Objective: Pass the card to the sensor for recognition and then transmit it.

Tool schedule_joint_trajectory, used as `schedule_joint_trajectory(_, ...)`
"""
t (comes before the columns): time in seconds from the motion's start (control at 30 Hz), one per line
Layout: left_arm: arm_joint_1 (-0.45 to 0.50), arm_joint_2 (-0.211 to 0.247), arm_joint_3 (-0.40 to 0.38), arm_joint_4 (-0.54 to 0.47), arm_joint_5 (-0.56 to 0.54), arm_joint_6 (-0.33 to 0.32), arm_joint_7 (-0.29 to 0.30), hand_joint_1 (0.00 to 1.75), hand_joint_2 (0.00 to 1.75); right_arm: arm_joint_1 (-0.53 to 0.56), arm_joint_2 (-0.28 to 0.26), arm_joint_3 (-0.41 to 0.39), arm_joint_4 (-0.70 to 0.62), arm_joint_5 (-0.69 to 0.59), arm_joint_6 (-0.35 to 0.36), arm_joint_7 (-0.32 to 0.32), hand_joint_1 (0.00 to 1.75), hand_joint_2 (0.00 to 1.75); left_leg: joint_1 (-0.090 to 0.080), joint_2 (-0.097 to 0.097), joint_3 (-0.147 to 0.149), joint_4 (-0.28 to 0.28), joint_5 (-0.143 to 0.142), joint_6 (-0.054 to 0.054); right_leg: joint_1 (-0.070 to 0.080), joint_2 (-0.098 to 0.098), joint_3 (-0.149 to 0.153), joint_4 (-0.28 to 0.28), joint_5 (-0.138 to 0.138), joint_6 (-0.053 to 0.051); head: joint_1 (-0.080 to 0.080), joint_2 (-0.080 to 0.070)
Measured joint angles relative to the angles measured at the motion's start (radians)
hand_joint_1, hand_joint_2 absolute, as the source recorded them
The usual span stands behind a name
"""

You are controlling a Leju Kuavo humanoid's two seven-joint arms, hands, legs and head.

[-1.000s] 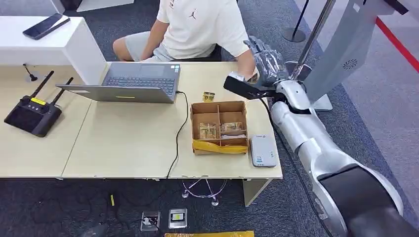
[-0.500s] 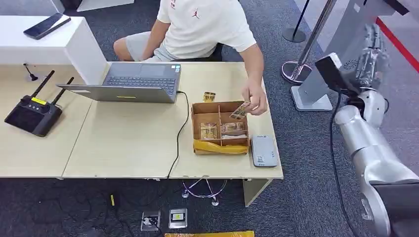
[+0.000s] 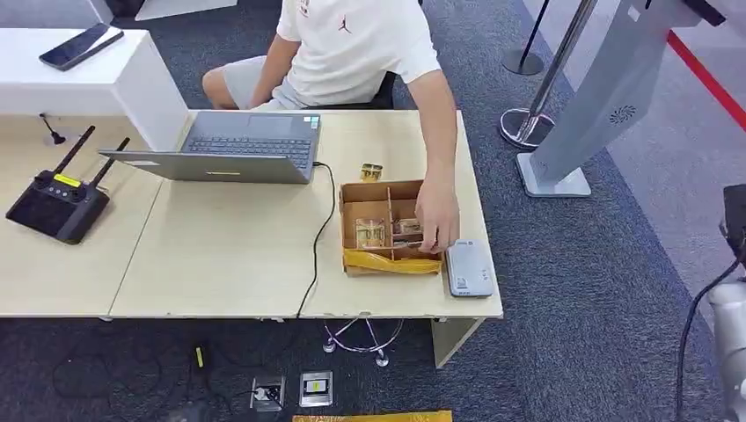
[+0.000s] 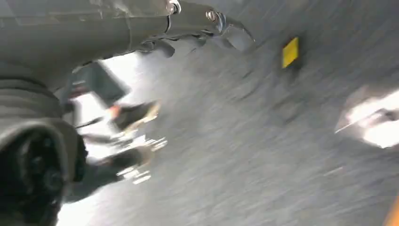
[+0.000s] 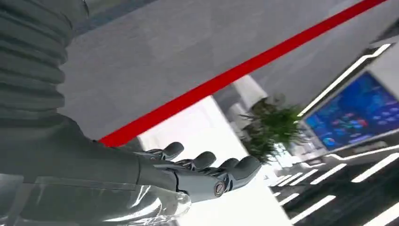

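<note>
Lying flat: sensor [image 3: 469,269], long axis front-to-back.

- The picture is blurred; grey carpet floor [image 4: 263,155] takes up most of it.
- A small yellow tag [image 4: 290,52] lies on the carpet, upper right.
- A bright white patch [image 4: 376,123] shows at the right edge.
- Left hand [image 4: 42,141] fills the left edge, its grey ribbed cover showing; finger pose unclear.

A grey open laptop [image 3: 237,145] sits by the far edge of the pale wooden table [image 3: 220,255], its black cable [image 3: 318,237] trailing over the near edge. A black antenna controller [image 3: 57,198] rests by the left edge. A person in a white T-shirt [image 3: 356,44] sits beyond the far edge.
</note>
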Motion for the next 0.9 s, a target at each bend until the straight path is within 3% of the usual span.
schedule_joint_trajectory(0.07,0.0,-0.003,0.0,0.003,0.001,0.073,-0.043,0.0,0.0,0.042,-0.007,-0.044,0.016,0.011,0.0,0.029,0.0,1.75,0.0,0.0,0.0,0.0,0.0,0.0,0.0,0.0,0.0,0.0,0.0,0.0,0.0,0.0)
schedule_joint_trajectory(0.13,0.0,-0.008,0.0,0.01,0.006,0.101,-0.059,0.0,0.0,0.082,-0.01,-0.085,0.028,0.011,0.0,0.052,0.0,1.75,0.0,0.0,0.0,0.0,0.0,0.0,0.0,0.0,0.0,0.0,0.0,0.0,-0.001,0.0)
schedule_joint_trajectory(0.67,0.005,-0.053,0.0,0.056,0.062,0.138,-0.061,0.0,0.0,0.329,0.047,-0.254,0.143,0.024,0.041,0.272,0.0,1.75,0.001,0.0,0.0,-0.001,0.0,0.0,0.001,0.0,0.0,0.0,0.0,0.0,0.0,0.0)
schedule_joint_trajectory(0.9,0.005,-0.055,-0.001,0.065,0.073,0.138,-0.061,0.0,0.0,0.406,0.087,-0.293,0.174,0.006,0.139,0.373,0.0,1.75,0.001,0.0,0.0,-0.001,0.0,0.0,0.001,0.0,0.0,0.0,-0.001,0.0,0.0,0.0)
